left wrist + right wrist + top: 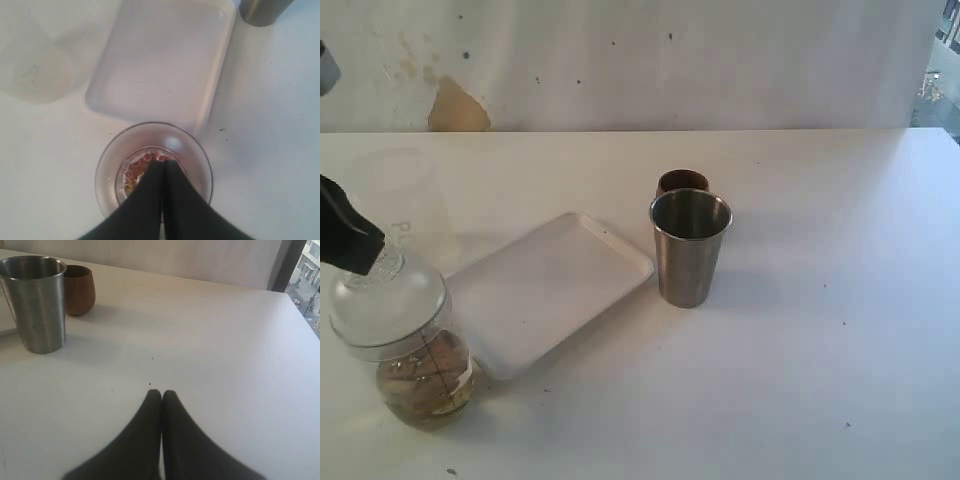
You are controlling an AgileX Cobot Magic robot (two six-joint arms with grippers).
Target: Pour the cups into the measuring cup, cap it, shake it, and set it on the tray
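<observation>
Small round brown wooden cup (682, 181): one is counted.
Tapered stainless-steel tumbler (690, 255): one is counted.
Clear plastic measuring cup (425, 378): one is counted.
Clear domed lid (388, 300): one is counted.
Frosted translucent plastic cup (405, 195): one is counted.
Flat white rectangular tray (550, 285): one is counted.
Black grippers: two are counted, the left gripper (163, 164) and the right gripper (161, 392).

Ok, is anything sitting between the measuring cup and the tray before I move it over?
Nothing visible. The tray lies right beside the measuring cup, and nothing sits on it. The steel tumbler and wooden cup stand on its other side.
</observation>
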